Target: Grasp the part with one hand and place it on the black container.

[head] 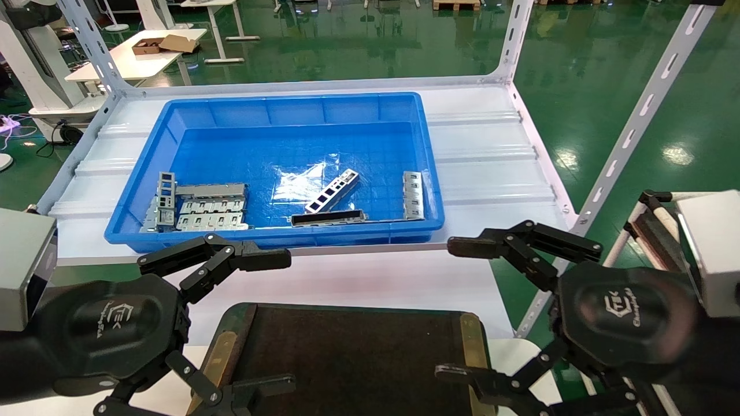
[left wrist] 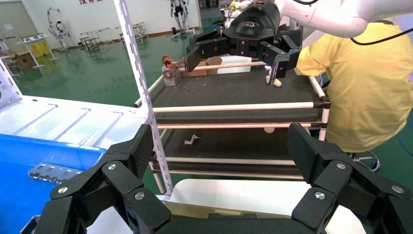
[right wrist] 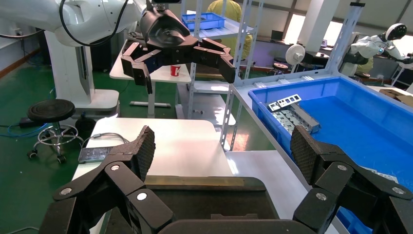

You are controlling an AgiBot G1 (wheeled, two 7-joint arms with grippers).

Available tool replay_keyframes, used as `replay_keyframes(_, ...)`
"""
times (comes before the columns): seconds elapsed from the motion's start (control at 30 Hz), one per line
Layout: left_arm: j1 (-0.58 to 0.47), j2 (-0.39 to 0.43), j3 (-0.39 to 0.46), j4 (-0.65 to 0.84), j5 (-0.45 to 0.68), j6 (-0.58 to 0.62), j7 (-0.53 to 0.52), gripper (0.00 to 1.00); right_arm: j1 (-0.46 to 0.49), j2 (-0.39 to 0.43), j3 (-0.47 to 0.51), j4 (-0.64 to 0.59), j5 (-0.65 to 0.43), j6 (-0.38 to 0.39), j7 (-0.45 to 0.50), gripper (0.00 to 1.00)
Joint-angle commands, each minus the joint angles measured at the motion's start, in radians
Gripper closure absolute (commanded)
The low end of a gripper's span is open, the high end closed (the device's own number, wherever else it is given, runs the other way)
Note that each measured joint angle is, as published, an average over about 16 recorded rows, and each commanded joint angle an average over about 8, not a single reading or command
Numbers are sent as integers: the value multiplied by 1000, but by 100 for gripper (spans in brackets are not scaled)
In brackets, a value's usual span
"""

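**Both grippers wide open, part not yet picked**

Short ladder-slotted part (head: 332,190) lying loose and diagonal near the middle of the blue bin (head: 277,103), toward its front wall, beside a darker channel bar (head: 328,218). Left gripper (head: 243,323) and right gripper (head: 462,309) hovering spread and empty by the far corners of the black container (head: 347,341), likely parked clear for an unobstructed reach. Embossed logo on each round body, lettering too small to read.
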Motion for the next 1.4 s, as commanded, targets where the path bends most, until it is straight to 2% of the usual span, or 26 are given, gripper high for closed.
replay_keyframes(0.03,0,0,0,0,0,0,0,0,0,0,0,0,0,0,0,0)
replay_keyframes(0.67,-1,1,0,1,1,-3,-2,0,0,0,0,0,0,0,0,0)
replay_keyframes(0.83,-13,20,7,9,32,-48,-2,0,0,0,0,0,0,0,0,0)
replay_keyframes(1.13,-87,120,65,70,182,-215,-33,0,0,0,0,0,0,0,0,0)
replay_keyframes(1.4,-234,280,166,262,370,-344,-71,0,0,0,0,0,0,0,0,0)
